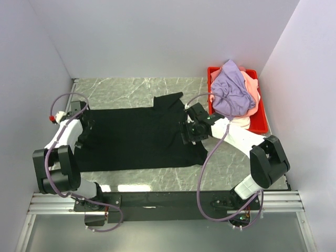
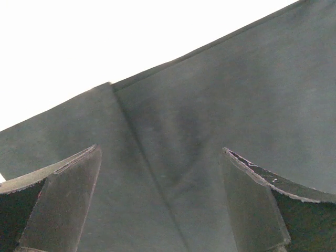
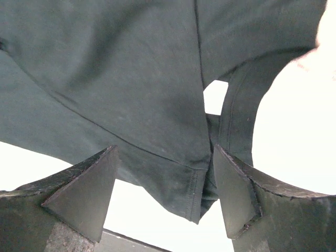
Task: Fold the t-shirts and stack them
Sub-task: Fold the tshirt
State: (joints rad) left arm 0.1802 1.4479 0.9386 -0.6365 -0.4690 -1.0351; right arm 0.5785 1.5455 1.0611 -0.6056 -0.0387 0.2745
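Upper right: red bin (image 1: pixel 263 125) holding lavender t-shirt (image 1: pixel 231 89) and salmon-pink t-shirt (image 1: pixel 253 93). Over black t-shirt (image 1: pixel 136 139), left gripper (image 2: pixel 160 148) and right gripper (image 3: pixel 164 148): jaws spread, gripping nothing.

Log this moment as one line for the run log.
black t-shirt: flat, one side folded in | left gripper: open, over left edge | right gripper: open, over right edge | red bin: lavender t-shirt on top
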